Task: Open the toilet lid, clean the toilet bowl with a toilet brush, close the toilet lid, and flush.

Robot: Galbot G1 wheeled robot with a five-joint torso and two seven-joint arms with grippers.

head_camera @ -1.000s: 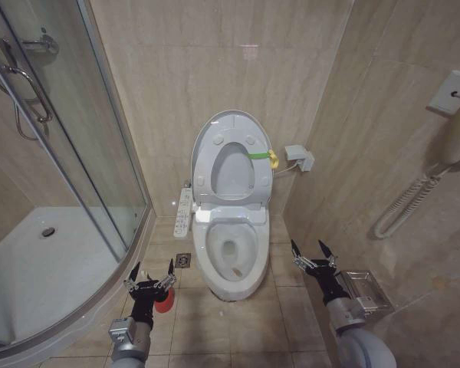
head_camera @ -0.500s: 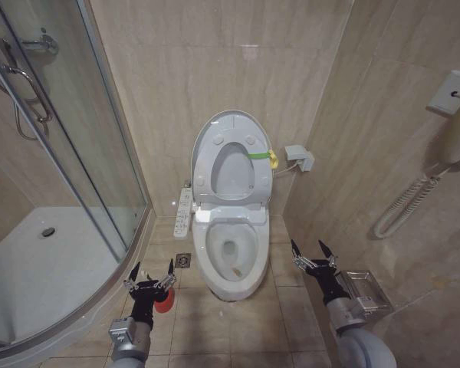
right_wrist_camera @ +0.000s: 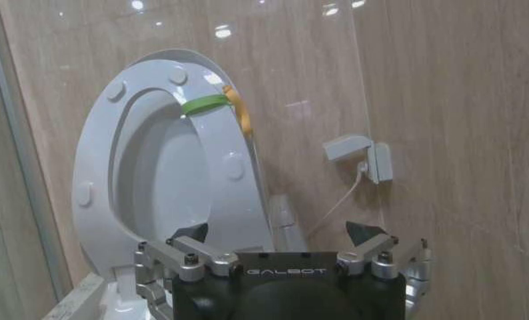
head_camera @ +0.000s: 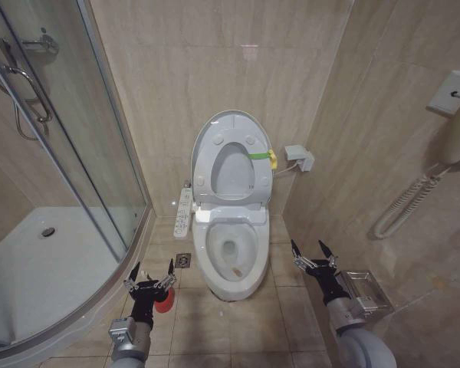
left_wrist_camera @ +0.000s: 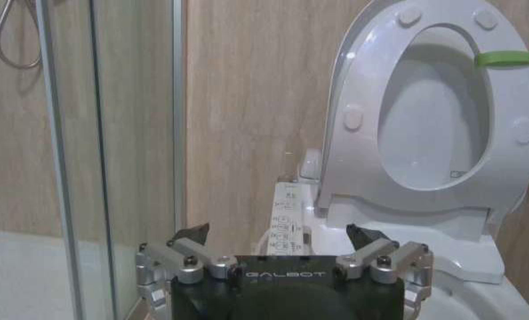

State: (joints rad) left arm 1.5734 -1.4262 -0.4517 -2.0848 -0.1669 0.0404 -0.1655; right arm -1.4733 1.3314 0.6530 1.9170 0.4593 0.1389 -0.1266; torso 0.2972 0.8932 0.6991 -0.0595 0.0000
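The toilet lid [head_camera: 231, 116] stands upright against the back wall, and the ring seat [head_camera: 203, 165] with a green band is raised against it. Below, the toilet bowl [head_camera: 230, 249] lies open, showing a brownish stain [head_camera: 238, 270]. A white control strip [head_camera: 183, 212] runs along its left side. My left gripper [head_camera: 152, 268] hangs open low at the left of the bowl, over a red holder [head_camera: 163, 302]; the toilet brush is hidden there. My right gripper [head_camera: 308, 249] is open at the bowl's right. In the wrist views, the left gripper [left_wrist_camera: 278, 233] and right gripper [right_wrist_camera: 278, 230] hold nothing.
A curved glass shower enclosure [head_camera: 69, 153] with a white tray [head_camera: 38, 261] stands close on the left. A floor drain [head_camera: 183, 260] lies beside the bowl. On the right wall are a socket box [head_camera: 299, 158], a corded handset [head_camera: 452, 138] and a metal holder [head_camera: 364, 290].
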